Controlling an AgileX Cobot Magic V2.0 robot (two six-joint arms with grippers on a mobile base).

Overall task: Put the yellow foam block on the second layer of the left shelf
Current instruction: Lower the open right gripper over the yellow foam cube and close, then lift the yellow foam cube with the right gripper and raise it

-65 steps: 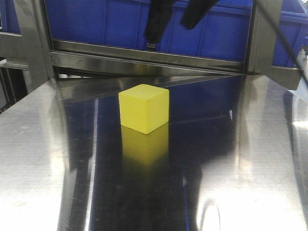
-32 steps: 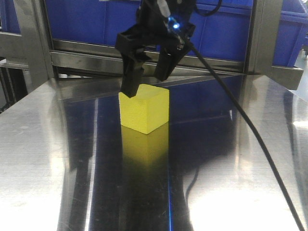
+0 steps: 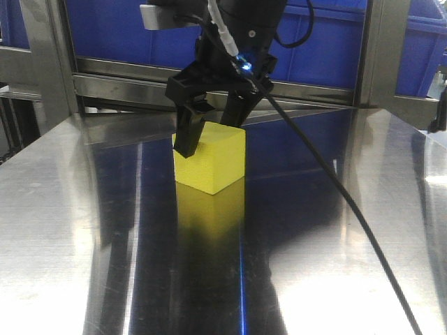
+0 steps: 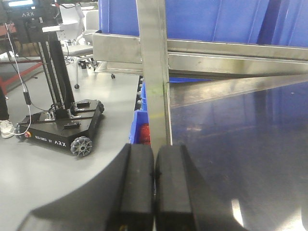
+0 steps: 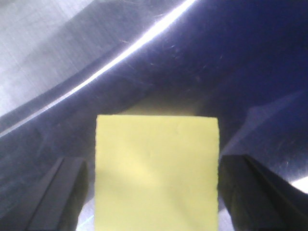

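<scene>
Off to the left, the left gripper (image 4: 154, 192) is facing a steel shelf post (image 4: 155, 72), its jaws pressing together on nothing. Mid-table, the yellow foam block (image 3: 220, 160) is sitting flat on the shiny steel table (image 3: 70, 230). The right gripper (image 3: 209, 132) is straddling it from above, jaws spread, fingers (image 5: 62, 197) flanking its sides with slim gaps showing. A black cable (image 3: 336, 188) is trailing rightward.

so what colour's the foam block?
The foam block is plain bright yellow; clearest in right wrist view.
</scene>
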